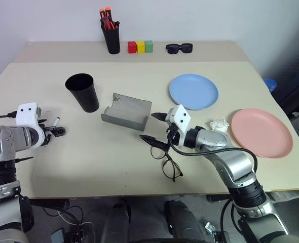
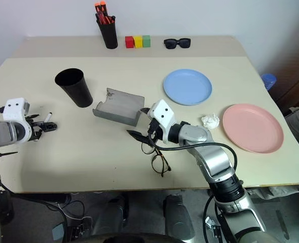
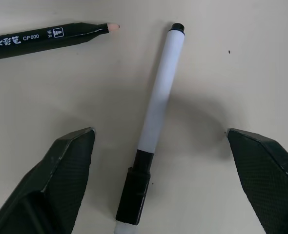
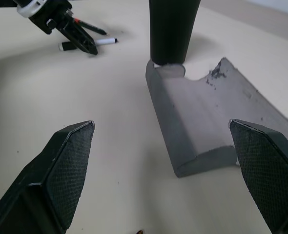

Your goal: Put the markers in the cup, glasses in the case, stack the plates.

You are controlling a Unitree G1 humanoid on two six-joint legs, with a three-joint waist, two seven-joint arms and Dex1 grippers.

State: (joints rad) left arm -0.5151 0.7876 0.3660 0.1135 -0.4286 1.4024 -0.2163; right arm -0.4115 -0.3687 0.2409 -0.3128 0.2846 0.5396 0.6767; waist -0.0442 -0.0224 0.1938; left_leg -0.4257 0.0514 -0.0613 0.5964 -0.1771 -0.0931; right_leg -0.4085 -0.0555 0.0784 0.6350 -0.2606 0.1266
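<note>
A white marker (image 3: 159, 92) with black ends lies on the table between the open fingers of my left gripper (image 3: 158, 134), which touch nothing. A second, dark-barrelled marker (image 3: 36, 36) lies just beyond it. The black cup (image 1: 83, 91) stands upright behind them, and the grey case (image 1: 126, 112) lies open to its right. My right gripper (image 1: 152, 126) hangs open and empty in front of the case, above the wire-framed glasses (image 1: 167, 159) on the table. Farther right lie the blue plate (image 1: 193, 91) and the pink plate (image 1: 262, 132), apart from each other.
A crumpled white scrap (image 1: 219, 124) lies between the plates. Along the back edge stand a black pen holder (image 1: 111, 38) with orange-capped markers, three coloured blocks (image 1: 140, 47) and black sunglasses (image 1: 179, 48).
</note>
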